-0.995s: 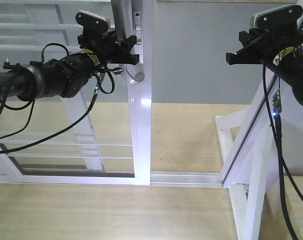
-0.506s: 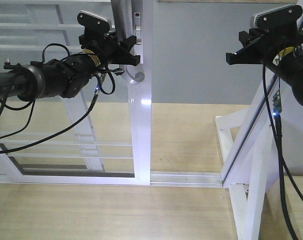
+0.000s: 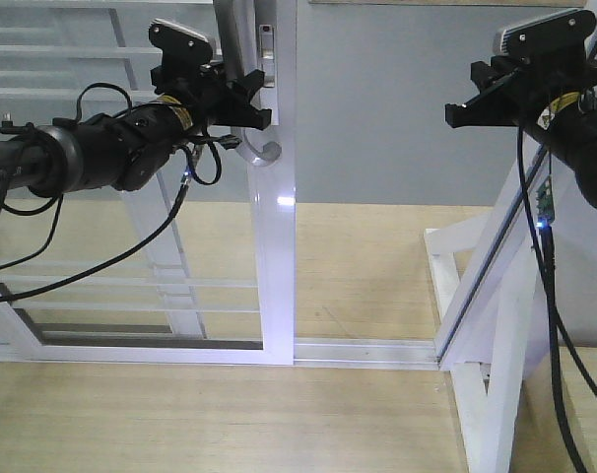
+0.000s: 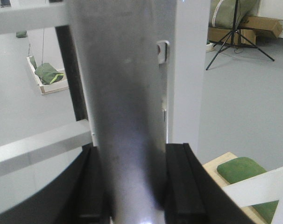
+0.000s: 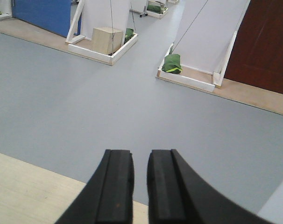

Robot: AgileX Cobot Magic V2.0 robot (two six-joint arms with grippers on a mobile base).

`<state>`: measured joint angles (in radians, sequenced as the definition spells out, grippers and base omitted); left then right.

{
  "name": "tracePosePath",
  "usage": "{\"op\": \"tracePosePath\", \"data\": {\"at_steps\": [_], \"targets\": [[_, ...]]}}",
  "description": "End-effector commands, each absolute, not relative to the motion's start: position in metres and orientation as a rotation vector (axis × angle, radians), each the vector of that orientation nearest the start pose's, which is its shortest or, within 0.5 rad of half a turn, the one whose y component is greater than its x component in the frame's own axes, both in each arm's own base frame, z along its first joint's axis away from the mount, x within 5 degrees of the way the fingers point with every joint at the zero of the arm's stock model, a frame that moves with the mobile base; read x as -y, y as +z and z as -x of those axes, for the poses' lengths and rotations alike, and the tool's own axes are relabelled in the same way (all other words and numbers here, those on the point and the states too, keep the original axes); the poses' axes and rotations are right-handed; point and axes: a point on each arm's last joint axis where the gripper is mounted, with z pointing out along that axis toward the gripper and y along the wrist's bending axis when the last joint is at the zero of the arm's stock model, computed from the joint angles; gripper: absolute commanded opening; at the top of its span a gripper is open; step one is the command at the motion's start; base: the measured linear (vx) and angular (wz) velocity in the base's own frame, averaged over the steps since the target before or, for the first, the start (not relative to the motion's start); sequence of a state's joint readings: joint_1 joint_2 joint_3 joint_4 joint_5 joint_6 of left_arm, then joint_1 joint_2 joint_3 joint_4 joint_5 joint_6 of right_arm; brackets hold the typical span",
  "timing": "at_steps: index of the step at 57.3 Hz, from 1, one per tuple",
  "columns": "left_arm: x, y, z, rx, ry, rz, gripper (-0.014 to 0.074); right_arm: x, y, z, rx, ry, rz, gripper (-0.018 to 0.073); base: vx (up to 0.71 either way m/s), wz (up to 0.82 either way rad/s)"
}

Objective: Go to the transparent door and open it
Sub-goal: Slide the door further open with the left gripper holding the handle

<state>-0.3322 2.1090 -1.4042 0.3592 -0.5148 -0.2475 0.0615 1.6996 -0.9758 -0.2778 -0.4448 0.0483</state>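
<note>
The transparent door (image 3: 277,246), clear glass in a glossy white frame with thin white bars, stands left of centre in the front view. Its curved grey pull handle (image 3: 264,150) hangs beside the lock plate (image 3: 267,44). My left gripper (image 3: 245,97) is shut on the handle. In the left wrist view the grey handle (image 4: 127,93) fills the gap between the black fingers (image 4: 181,186). My right gripper (image 3: 466,99) hangs in the air at the upper right, away from the door. In the right wrist view it (image 5: 140,161) is partly open and empty.
A white post with a slanted brace (image 3: 496,325) stands at the right. The white floor track (image 3: 367,350) runs from the door to it. A second white-barred panel (image 3: 82,69) lies behind the door. Beyond are grey floor, a wooden box (image 5: 107,39) and a green bag (image 5: 172,63).
The door's right edge and my left gripper on the handle have shifted slightly to the left. The right arm has not moved.
</note>
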Motion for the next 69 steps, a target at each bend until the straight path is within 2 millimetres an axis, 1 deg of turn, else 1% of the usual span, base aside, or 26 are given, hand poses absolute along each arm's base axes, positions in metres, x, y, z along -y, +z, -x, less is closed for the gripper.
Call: {"op": "tracePosePath", "data": {"at_steps": [1, 11, 18, 25, 35, 41, 53, 59, 69], "targets": [[0.150, 0.260, -0.457, -1.507, -0.353, -0.331, 0.0291, -0.033, 0.282, -0.373, -1.588, 0.002, 0.311, 0.0207, 0.00, 0.00], [0.144, 0.265, -0.457, -1.509, -0.337, -0.323, 0.0346, -0.033, 0.282, -0.373, -1.588, 0.002, 0.311, 0.0207, 0.00, 0.00], [0.137, 0.263, -0.458, -1.567, -0.308, -0.313, 0.0349, -0.033, 0.282, -0.373, -1.589, 0.004, 0.309, 0.0207, 0.00, 0.00], [0.125, 0.263, -0.460, -1.590, -0.282, -0.293, 0.0349, -0.033, 0.282, -0.373, -1.589, 0.004, 0.309, 0.0207, 0.00, 0.00], [0.113, 0.273, -0.460, -1.578, -0.260, -0.271, 0.0349, -0.033, 0.282, -0.373, -1.589, 0.004, 0.309, 0.0207, 0.00, 0.00], [0.104, 0.283, -0.459, -1.564, -0.245, -0.257, 0.0349, -0.033, 0.280, -0.374, -1.594, 0.005, 0.310, 0.0207, 0.00, 0.00], [0.076, 0.300, -0.456, -1.565, -0.189, -0.208, 0.0344, -0.033, 0.274, -0.377, -1.609, 0.014, 0.300, 0.0207, 0.00, 0.00], [0.064, 0.305, -0.456, -1.572, -0.164, -0.186, 0.0344, -0.033, 0.274, -0.377, -1.607, 0.014, 0.301, 0.0207, 0.00, 0.00], [0.056, 0.314, -0.451, -1.600, -0.134, -0.176, 0.0344, -0.034, 0.274, -0.377, -1.602, 0.015, 0.301, 0.0207, 0.00, 0.00]]}}
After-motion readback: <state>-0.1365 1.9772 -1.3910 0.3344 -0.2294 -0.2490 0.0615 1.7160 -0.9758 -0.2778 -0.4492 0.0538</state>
